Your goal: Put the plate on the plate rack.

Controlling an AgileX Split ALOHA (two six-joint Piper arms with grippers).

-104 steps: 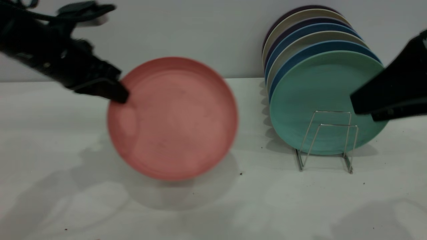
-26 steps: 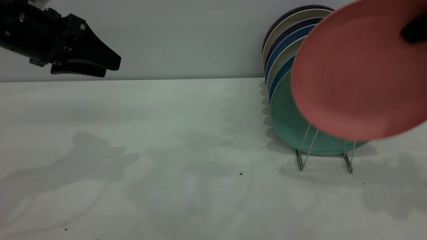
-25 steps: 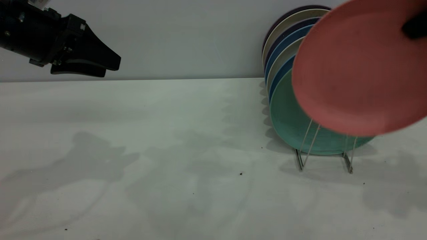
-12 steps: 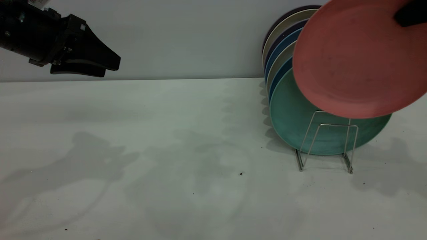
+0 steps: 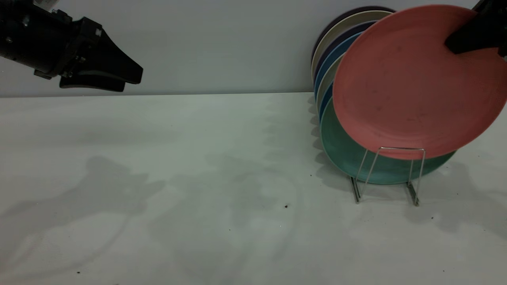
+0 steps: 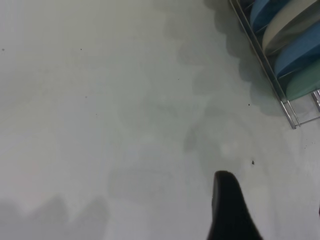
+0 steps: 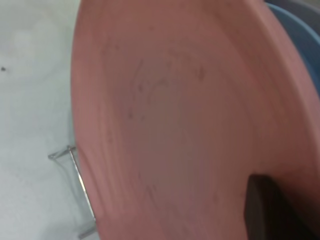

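At the upper right of the exterior view, the right gripper (image 5: 469, 39) is clamped on the upper rim of the plate (image 5: 416, 83), one dark finger (image 7: 265, 207) lying across its face. The plate is round, matte salmon-pink plastic with a low raised rim and faint dark scuffs, held tilted above the thin silver wire plate rack (image 5: 386, 174), in front of a teal-green plate (image 5: 344, 152). The left gripper (image 5: 119, 75) hangs far left; it is partly open.

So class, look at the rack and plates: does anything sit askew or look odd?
Yes: the salmon-pink plate hangs tilted in the right gripper, its lower edge behind the front loop of the wire plate rack, not seated upright like the teal plate.
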